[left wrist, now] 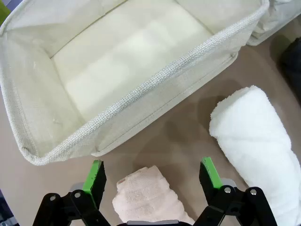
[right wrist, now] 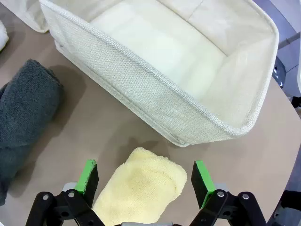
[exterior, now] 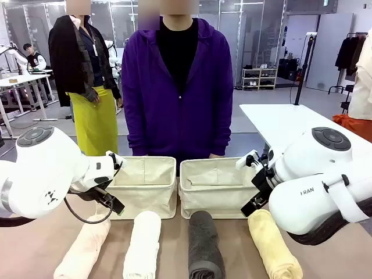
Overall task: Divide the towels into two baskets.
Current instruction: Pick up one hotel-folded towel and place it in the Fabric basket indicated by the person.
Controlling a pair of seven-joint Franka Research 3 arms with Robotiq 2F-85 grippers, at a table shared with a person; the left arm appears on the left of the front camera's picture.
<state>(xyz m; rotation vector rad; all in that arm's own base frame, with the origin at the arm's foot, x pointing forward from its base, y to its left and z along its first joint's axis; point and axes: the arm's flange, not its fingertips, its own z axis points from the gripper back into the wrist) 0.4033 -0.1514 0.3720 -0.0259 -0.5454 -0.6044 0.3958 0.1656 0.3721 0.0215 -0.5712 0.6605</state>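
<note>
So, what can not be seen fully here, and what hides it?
Front view: the bottom edge cuts off the near ends of the rolled pale peach terry towel and the rolled dark grey terry towel.
Front view: the near walls of the left cream canvas basket and the right cream canvas basket hide their floors.
Front view: hands of the person in purple, behind baskets.

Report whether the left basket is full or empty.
Empty. The left wrist view shows the left basket with a bare floor; the peach towel, white towel, grey towel and yellow towel all lie on the table.
</note>
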